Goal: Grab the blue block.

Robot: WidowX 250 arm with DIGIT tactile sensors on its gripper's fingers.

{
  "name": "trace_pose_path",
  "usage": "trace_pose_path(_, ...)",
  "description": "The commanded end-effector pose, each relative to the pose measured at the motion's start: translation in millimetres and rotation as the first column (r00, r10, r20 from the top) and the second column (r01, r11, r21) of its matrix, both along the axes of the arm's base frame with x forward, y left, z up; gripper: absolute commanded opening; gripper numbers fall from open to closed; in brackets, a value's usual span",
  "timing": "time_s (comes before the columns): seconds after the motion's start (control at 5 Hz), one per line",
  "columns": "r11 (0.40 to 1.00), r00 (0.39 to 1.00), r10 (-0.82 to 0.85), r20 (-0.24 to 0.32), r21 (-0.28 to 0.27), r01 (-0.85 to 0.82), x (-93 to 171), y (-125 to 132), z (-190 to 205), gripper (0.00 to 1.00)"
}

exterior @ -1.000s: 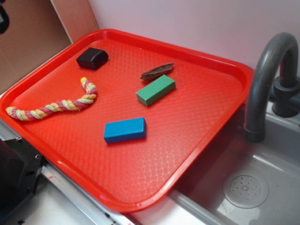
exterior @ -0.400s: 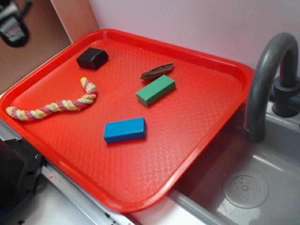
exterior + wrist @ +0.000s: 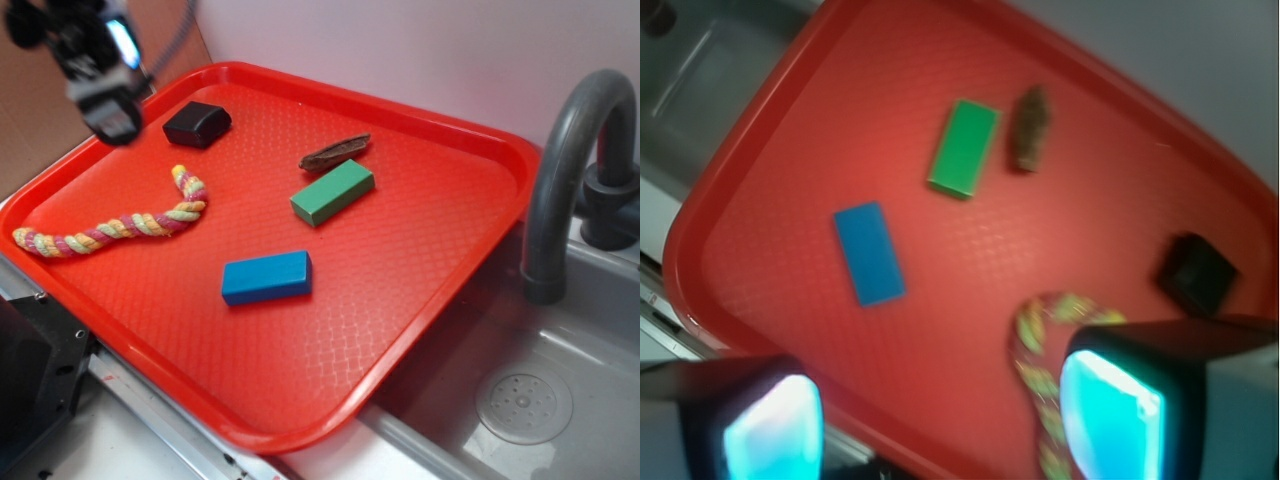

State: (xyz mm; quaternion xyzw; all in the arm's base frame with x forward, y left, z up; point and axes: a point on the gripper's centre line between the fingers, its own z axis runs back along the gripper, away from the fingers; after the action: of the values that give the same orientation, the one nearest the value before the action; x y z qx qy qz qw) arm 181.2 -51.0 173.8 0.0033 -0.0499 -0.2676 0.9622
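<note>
Over the tray's far-left corner in the exterior view, the tool (image 3: 108,105) now hangs blurred with motion — a second ago only a sliver of it showed at the frame's top-left edge, and it has since swung inward, near the black box (image 3: 197,124). That reads as the start of the approach; the grab itself is not begun. The blue block (image 3: 266,277) lies flat on the red tray (image 3: 470,150), front of centre, unmoved, well apart from the tool, with the green block (image 3: 333,192), brown pod (image 3: 334,152) and rope (image 3: 112,222) also where they were. From the wrist view, the two fingers (image 3: 1110,405) stand wide apart with nothing between them — the blue block (image 3: 869,252) sits ahead, left of the green block (image 3: 963,147).
</note>
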Motion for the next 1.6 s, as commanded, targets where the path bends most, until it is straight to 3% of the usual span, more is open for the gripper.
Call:
trace_pose_path(0.0, 0.992, 0.994, -0.101, -0.044, 0.066, 0.104, 6, -31, -42, 1.00)
trace_pose_path(0.8, 0.965, 0.982, -0.080, -0.171, 0.232, 0.119, 17, -40, -125, 1.00)
trace_pose_path(1.2, 0.964, 0.961, -0.163, -0.223, 0.172, 0.203, 6, -49, -144, 1.00)
trace_pose_path(1.4, 0.965, 0.958, -0.164, -0.234, 0.165, 0.206, 2, -51, -148, 0.00)
